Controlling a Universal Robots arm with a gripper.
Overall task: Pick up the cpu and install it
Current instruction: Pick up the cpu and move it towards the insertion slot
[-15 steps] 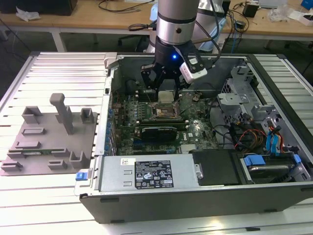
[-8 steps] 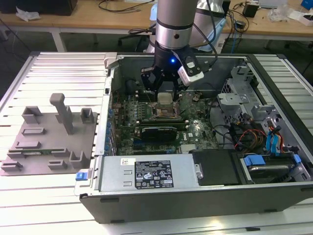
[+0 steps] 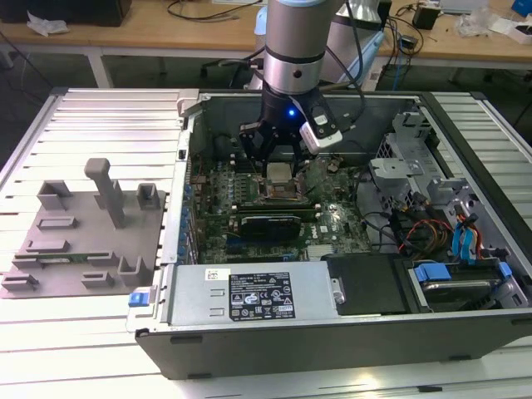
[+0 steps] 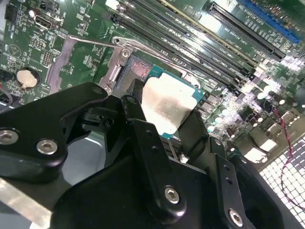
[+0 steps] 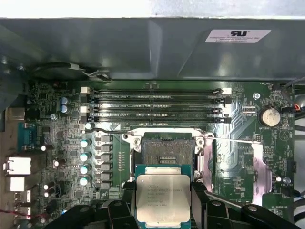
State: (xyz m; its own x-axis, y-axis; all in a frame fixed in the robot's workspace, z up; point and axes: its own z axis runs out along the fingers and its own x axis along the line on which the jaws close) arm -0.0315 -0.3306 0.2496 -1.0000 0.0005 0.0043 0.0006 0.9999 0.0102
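The cpu [image 5: 163,198], a small square chip with a silver-grey top on a green edge, sits between the black fingers [image 5: 127,200] of my gripper [image 5: 163,193], which is shut on it. It hangs tilted just above the open motherboard socket [image 5: 169,151], partly overlapping the socket's near edge. The socket's metal load plate [image 5: 257,164] is swung open to one side. In the second wrist view the cpu [image 4: 167,105] is clamped by the gripper [image 4: 164,119]. In the exterior view the gripper [image 3: 277,162] holds the cpu [image 3: 277,173] inside the computer case, over the socket [image 3: 284,193].
Memory slots [image 5: 152,102] and a coin battery [image 5: 268,116] flank the socket. The case wall [image 3: 191,166], a labelled power supply [image 3: 249,295], a drive cage [image 3: 407,158] and cables [image 3: 432,229] surround the board. A grey fixture plate [image 3: 83,241] lies at the exterior view's left.
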